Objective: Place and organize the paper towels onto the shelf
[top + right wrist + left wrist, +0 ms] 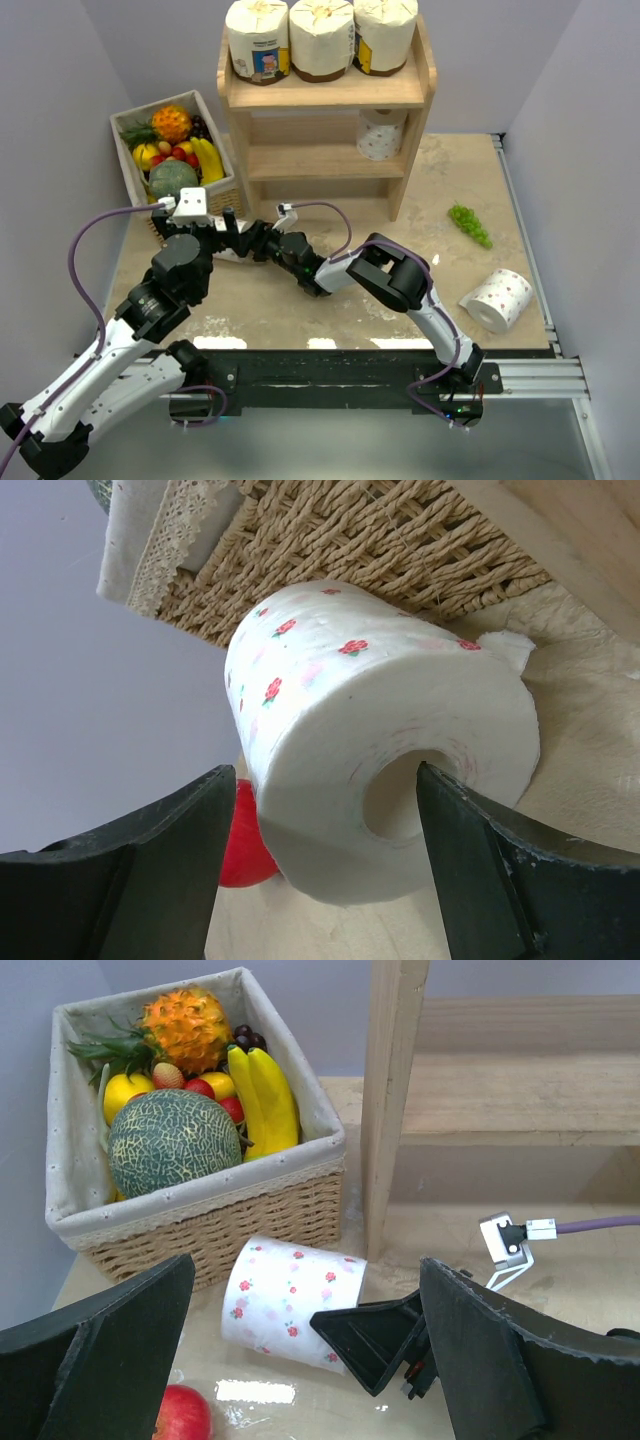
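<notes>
Three large cream paper towels (pixel 321 38) stand on the top board of the wooden shelf (pixel 320 160). A small white roll (pixel 380 135) sits on its lower tier at the right. Another small roll (pixel 497 298) lies on the table at the right. A third flowered roll (pixel 290 1300) lies on its side beside the wicker basket. My right gripper (pixel 325 770) is open around this roll (pixel 370 730), one finger at the core hole, the other apart from its side. My left gripper (pixel 310 1360) is wide open well above it, holding nothing.
The wicker fruit basket (pixel 230 1225) stands right behind the lying roll, next to the shelf's left side panel (pixel 395 1100). A red apple (pixel 183 1415) lies close by on the table. Green grapes (pixel 470 224) lie right of the shelf.
</notes>
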You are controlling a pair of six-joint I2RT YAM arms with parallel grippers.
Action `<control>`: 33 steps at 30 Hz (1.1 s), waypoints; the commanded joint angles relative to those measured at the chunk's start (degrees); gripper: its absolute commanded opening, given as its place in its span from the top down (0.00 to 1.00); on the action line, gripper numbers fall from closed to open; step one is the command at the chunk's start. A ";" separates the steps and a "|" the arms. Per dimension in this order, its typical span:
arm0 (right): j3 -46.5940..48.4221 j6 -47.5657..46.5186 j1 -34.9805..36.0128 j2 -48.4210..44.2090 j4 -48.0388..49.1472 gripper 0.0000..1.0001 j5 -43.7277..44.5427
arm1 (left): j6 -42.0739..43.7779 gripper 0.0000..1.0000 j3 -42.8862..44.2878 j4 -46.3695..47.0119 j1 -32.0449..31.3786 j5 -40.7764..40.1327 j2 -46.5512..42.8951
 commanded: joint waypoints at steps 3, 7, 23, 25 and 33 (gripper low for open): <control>1.61 -0.68 0.12 0.62 8.75 0.29 -1.14 | -1.08 0.00 -0.01 2.64 0.26 -0.22 0.19; -2.33 -0.86 -0.15 1.76 22.75 0.38 -2.37 | -1.17 0.00 -0.01 2.55 0.26 -0.31 0.28; -11.74 -4.11 -1.03 -5.94 26.87 0.64 -3.69 | -0.99 0.00 0.07 2.46 0.18 -0.57 -0.07; -14.99 -7.34 -1.12 -8.76 23.45 0.65 -3.95 | -0.99 0.00 0.25 2.38 0.18 -0.49 -0.16; -18.62 -26.85 -1.03 -32.38 -18.72 0.66 -3.26 | -1.70 0.00 0.16 2.02 0.18 -0.57 -2.00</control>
